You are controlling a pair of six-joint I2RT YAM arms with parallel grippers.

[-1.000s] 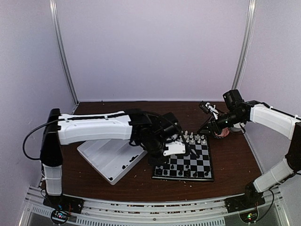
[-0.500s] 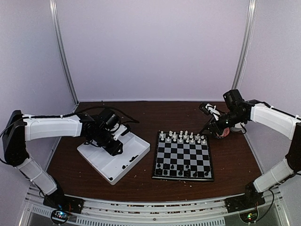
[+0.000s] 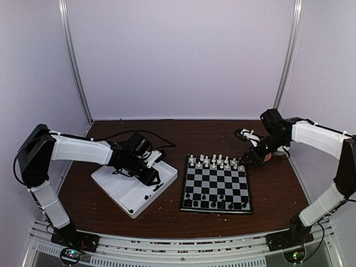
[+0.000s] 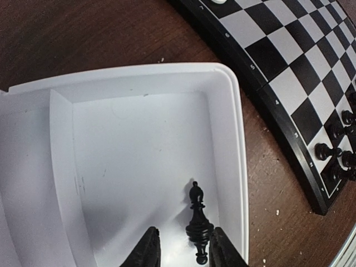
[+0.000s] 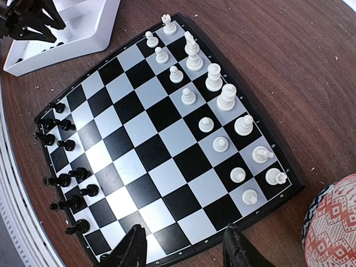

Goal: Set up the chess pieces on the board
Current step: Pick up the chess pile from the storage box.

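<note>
My left claw hangs half-open and empty above a black bishop, near the white tray's wall on the chessboard side. My right claw hangs open and empty over the chessboard's far right corner. Other black pieces line its near edge.

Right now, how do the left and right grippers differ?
The left gripper hangs over the white tray, the right gripper over the board at its edge. The left gripper has a black chess piece below its jaws; the right gripper has nothing. Both stand open.
</note>
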